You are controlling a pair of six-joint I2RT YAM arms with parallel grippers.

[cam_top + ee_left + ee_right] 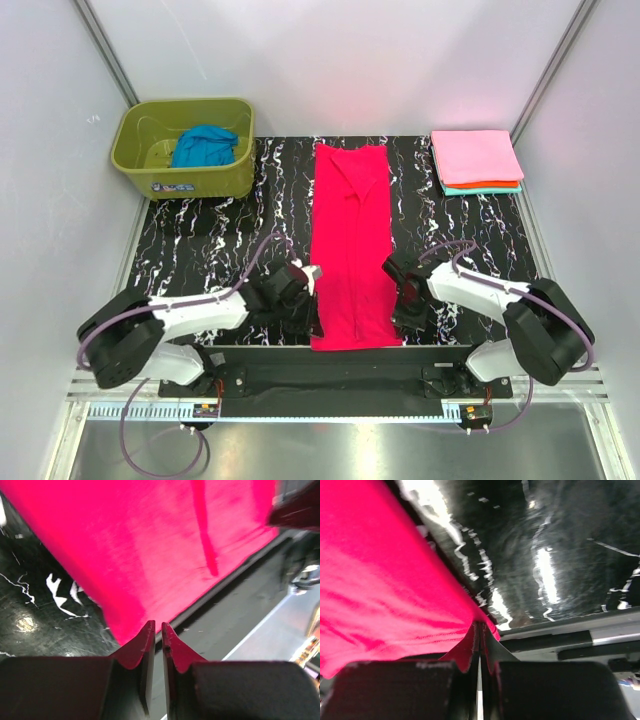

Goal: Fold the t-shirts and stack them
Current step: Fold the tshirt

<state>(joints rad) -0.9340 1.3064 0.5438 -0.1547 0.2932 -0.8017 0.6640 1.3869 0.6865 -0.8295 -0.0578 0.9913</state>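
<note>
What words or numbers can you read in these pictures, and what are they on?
No words or numbers can be read anywhere.
A sticker on the front wall of the olive-green tub: too small and blurred to read.
The red t-shirt and the folded t-shirts: no print shows.

Nothing legible: no text, number or brand readable in any view. Only candidate a pale sticker [173,186] low on front wall of olive-green tub [215,178], far left; print too small to make out.
</note>
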